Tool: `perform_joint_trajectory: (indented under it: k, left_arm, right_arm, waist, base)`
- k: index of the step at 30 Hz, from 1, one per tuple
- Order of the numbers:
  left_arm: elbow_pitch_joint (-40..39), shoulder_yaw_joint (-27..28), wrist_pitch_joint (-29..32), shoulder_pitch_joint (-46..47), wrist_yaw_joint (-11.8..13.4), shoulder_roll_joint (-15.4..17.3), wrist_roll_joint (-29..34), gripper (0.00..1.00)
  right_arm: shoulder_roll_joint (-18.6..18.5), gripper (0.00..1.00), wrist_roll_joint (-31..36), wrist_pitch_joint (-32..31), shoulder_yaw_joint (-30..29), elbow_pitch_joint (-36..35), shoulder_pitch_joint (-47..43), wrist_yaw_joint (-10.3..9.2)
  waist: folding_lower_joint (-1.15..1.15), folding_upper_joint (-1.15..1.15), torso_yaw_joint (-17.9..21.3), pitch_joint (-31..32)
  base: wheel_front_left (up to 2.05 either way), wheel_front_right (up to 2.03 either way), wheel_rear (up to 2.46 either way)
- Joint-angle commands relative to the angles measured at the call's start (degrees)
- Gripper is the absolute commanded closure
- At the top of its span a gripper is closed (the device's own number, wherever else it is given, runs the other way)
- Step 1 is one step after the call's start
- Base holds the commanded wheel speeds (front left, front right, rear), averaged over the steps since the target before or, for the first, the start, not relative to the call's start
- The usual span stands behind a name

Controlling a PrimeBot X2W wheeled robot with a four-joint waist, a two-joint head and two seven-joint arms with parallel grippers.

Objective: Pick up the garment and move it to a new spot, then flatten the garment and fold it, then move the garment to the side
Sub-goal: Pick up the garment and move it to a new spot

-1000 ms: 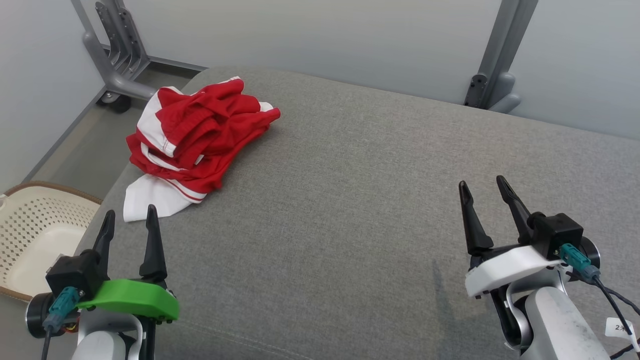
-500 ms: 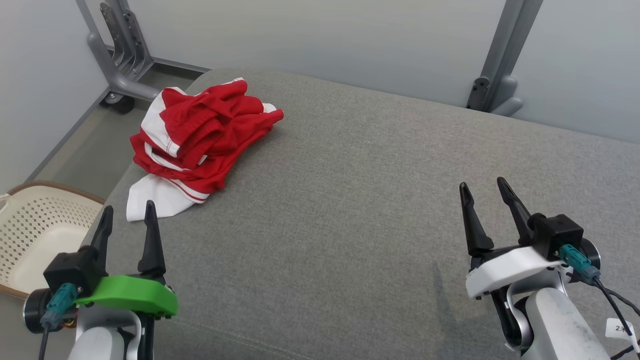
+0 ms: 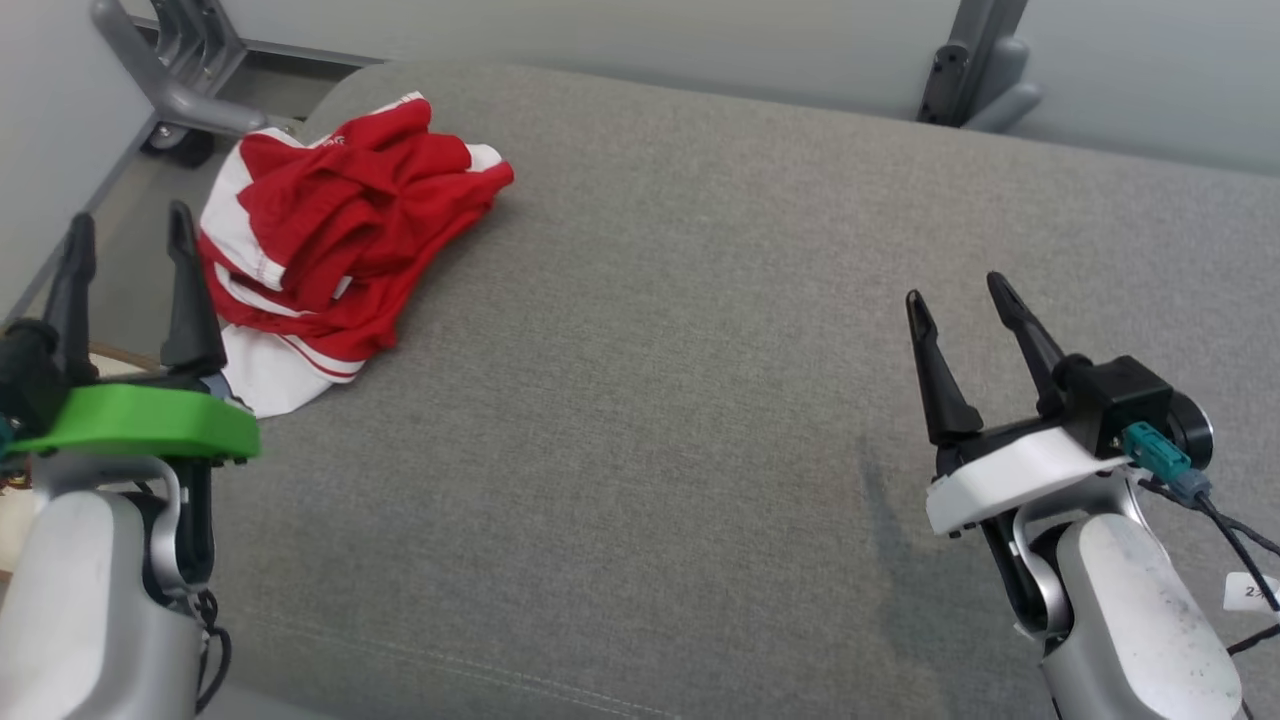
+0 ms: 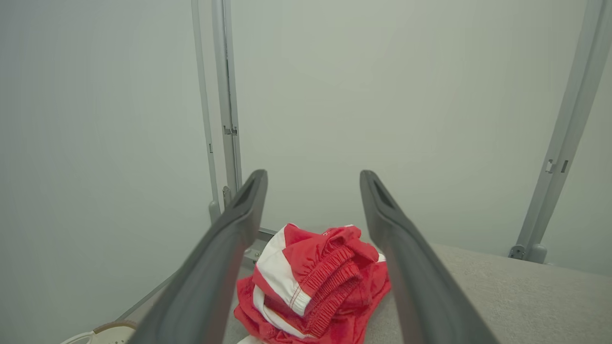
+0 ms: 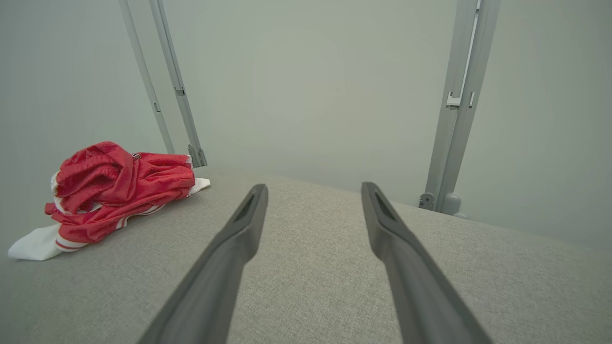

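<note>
garment (image 3: 330,245): red and white, crumpled heap at 10 o'clock in head view, on the grey cushion (image 3: 650,360) near its far left corner. A white corner lies flat at the heap's 7 o'clock.
left gripper (image 3: 130,215): 9 o'clock in head view, green mount, jaws wide, nothing between them. Its right finger overlaps the garment's left edge in head view. The left wrist view puts the garment ahead and lower, apart from the fingers.
right gripper (image 3: 955,288): 4 o'clock in head view, white mount, jaws wide and empty, well apart from the garment.
writing: the paper tag (image 3: 1250,592) at 4 o'clock by the right arm's cable starts with "2", rest cut off. The small mark (image 5: 136,155) on the garment is too small to read.
left wrist view adds: ribbed elastic waistband (image 4: 334,282) framed between its own fingers; basket (image 4: 103,330) rim at 7 o'clock.
right wrist view adds: garment side-on at 9 o'clock; frame posts (image 5: 459,105) at 11 and 1 o'clock.
head view adds: caster wheel (image 3: 185,148) at 11 o'clock.
</note>
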State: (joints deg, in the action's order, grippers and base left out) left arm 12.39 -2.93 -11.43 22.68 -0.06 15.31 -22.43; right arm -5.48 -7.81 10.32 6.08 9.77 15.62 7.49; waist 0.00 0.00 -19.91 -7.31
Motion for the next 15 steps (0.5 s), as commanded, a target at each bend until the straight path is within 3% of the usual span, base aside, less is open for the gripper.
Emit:
perform_joint_trajectory:
  k: [1,15]
  left_arm:
    - [2.3,0.4,0.0,2.7,-0.6,0.7,-0.9,0.0]
    - [28.8,0.2,2.2,15.7,-5.5,3.6,-4.8,0.0]
  right_arm:
    - [-0.6,0.0,0.5,-0.9,0.0,-1.3,1.2,0.0]
    - [-1.5,0.0,2.1,-3.3,-0.3,-6.1,5.1,0.0]
  waist:
    - [0.0,0.0,4.9,-7.2]
    - [0.0,0.0,8.4,-16.8]
  base:
    - [0.0,0.0,0.0]
    - [0.0,0.0,0.0]
